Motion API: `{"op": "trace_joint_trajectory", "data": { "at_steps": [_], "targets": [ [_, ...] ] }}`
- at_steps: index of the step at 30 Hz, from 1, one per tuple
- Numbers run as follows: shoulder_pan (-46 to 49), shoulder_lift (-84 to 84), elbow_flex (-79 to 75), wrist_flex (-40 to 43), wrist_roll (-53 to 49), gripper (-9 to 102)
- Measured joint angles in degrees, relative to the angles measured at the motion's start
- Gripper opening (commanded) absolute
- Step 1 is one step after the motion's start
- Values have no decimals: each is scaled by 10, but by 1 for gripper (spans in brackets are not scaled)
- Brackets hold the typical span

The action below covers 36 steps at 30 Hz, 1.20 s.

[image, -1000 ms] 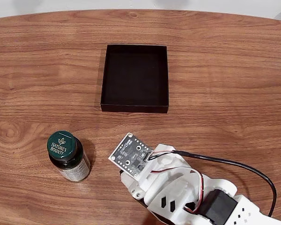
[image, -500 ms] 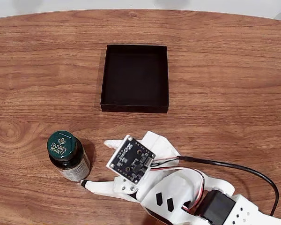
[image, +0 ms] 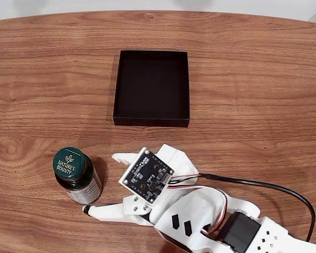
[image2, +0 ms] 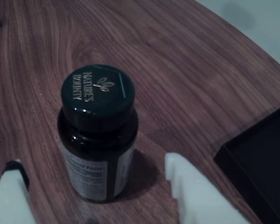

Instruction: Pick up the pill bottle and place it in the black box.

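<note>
Your gripper (image: 101, 184) has its fingers spread wide just right of the upright pill bottle (image: 77, 176), touching nothing, on the near left of the table (image: 253, 79), with the black box (image: 151, 87) farther back.

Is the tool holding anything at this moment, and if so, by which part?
Nothing is held. The tool is open beside the bottle, its fingers on either side and apart from it; the bottle stands on the table.

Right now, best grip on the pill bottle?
Grip the pill bottle across its round body, below the cap, coming in level from the open gripper's side. It stands upright, with bare table around it for both fingers.
</note>
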Motion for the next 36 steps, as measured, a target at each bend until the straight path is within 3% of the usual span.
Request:
{"op": "trace_joint_trajectory", "data": {
  "at_steps": [16,26,36],
  "targets": [
    [0,-191,0,-166,0,38],
    [15,-415,0,-385,-15,38],
    [0,-512,-2,-476,-28,38]
  ]
}}
